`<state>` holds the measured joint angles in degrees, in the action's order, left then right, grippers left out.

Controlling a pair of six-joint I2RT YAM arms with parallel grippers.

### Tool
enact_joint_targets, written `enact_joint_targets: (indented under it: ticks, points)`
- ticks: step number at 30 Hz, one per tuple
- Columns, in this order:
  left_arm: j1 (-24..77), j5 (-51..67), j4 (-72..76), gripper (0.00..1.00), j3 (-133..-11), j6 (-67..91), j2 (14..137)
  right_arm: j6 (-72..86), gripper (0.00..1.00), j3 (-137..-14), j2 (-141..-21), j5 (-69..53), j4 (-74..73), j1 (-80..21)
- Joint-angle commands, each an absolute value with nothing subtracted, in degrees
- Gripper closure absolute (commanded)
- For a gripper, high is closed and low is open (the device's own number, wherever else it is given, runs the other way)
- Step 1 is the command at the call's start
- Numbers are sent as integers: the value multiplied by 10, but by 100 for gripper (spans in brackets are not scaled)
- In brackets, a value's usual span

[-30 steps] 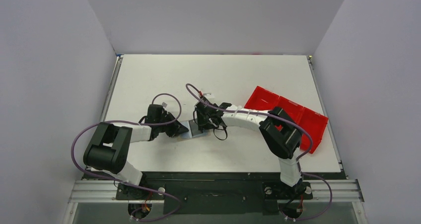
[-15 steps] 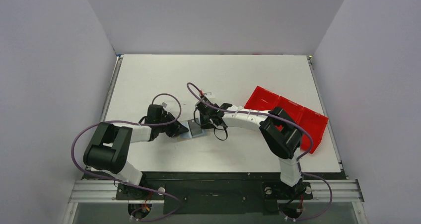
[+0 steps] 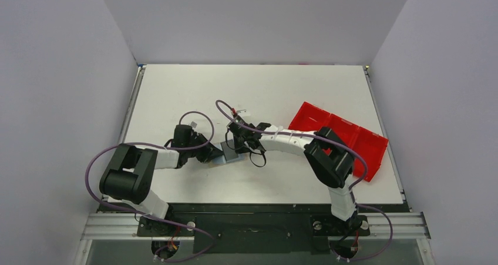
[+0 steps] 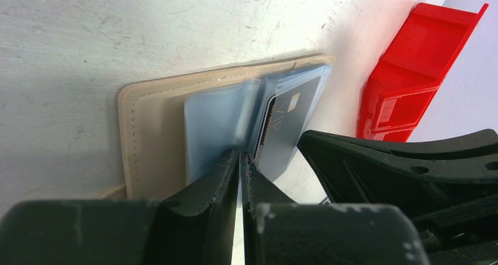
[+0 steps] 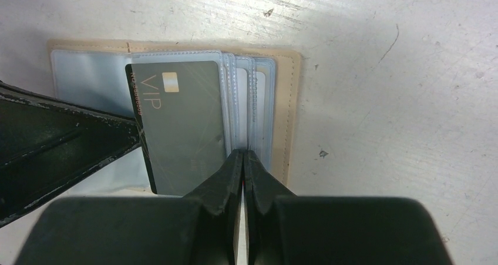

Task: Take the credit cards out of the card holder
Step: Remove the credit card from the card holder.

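The white bench (image 3: 194, 94) carries a red compartment tray (image 3: 346, 133) at its right. Mid-bench, the tan card holder (image 5: 290, 112) lies open and flat between both arms. The left end effector (image 4: 239, 159) is nearly closed and the right end effector (image 5: 242, 159) fully closed, tips at the clear sleeves (image 5: 252, 100). A dark grey VIP credit card (image 5: 182, 124) lies among them.

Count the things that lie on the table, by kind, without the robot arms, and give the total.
Tan card holder: 1
Grey VIP card, showing in a clear sleeve: 1
Red compartment tray: 1
Total: 3. Whether the other sleeves hold more cards cannot be told.
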<state>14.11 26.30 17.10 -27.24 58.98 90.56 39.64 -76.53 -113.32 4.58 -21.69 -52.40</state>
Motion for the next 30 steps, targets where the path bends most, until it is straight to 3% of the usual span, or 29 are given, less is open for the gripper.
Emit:
enact_joint_targets:
  ticks: [1, 11, 20, 30]
  points:
    - [141, 264, 194, 95, -266, 590, 916, 385, 100, -777, -1172, 36, -262, -549]
    - [123, 238, 154, 93, -244, 577, 864, 384, 100, -768, -1191, 45, -274, -546]
    - [124, 118, 9, 91, -261, 513, 790, 383, 100, -761, -1188, 50, -272, -544]
    - [224, -12, -109, 100, -342, 507, 849, 384, 100, -727, -1159, 53, -262, -533]
